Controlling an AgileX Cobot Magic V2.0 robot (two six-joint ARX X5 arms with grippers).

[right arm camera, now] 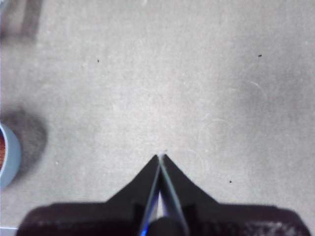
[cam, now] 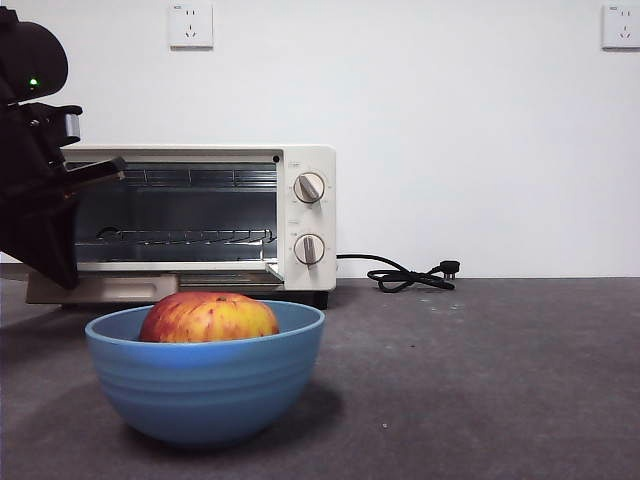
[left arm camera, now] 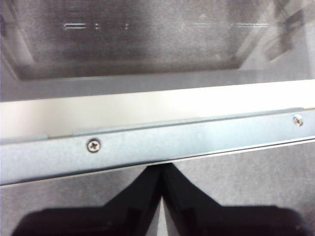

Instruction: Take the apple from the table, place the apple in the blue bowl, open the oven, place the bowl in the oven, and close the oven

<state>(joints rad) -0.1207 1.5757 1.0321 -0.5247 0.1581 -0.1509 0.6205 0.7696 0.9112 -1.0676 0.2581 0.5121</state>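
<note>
The apple (cam: 209, 317), round and red with yellow-orange streaks, sat inside the blue bowl (cam: 205, 385), its top rising above the rim. The bowl was deep and mid-blue, with faint ridges around its outside, and stood on the dark grey tabletop (cam: 480, 380) in front of the oven (cam: 305, 215). The cream-white oven stood further back against the wall, its door (cam: 110, 288) lowered flat so the wire rack (cam: 185, 237) inside showed; two round knobs (cam: 309, 187) sat on its right panel and a black cord (cam: 405, 275) trailed away on the tabletop. The left pincer (left arm camera: 161, 169), its jaws pressed together, hung just beside the edge of the lowered door, in the front view as a dark arm at the left edge. The right pincer (right arm camera: 161, 160), also closed and holding nothing, hovered over bare tabletop, with the bowl's rim near the frame's edge.
</note>
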